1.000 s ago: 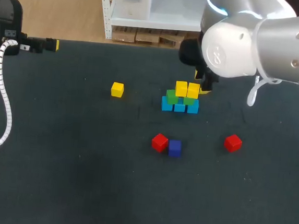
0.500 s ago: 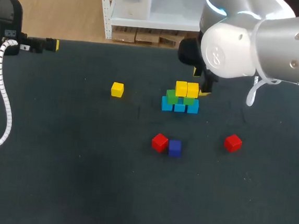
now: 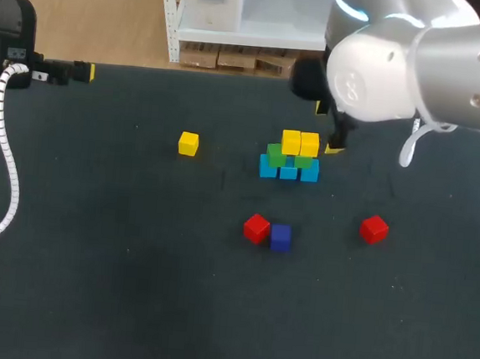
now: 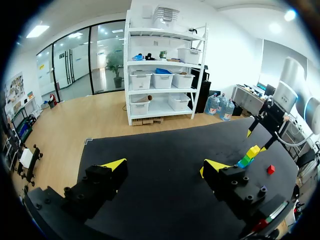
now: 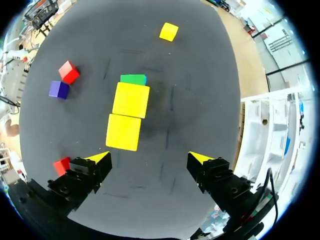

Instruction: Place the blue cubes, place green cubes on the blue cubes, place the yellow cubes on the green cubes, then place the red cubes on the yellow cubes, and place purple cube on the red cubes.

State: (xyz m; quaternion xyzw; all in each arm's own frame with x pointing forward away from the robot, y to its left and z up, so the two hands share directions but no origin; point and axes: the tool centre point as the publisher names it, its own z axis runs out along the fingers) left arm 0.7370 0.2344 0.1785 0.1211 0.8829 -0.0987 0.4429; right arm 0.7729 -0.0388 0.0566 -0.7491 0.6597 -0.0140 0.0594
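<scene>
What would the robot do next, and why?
Probably draw the right end effector back to the right, away from the stack: it hangs open and empty by the stack.

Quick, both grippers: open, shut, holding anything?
Left gripper: open, holding nothing.
Right gripper: open, holding nothing.

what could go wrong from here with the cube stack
1. The right pincer hangs open close above the two stacked yellow cubes. A low sideways move could knock them off the green cubes, where they already seem to sit off-centre.
2. The nearer red cube appears to touch the purple cube, so grasping one may shove the other.
</scene>
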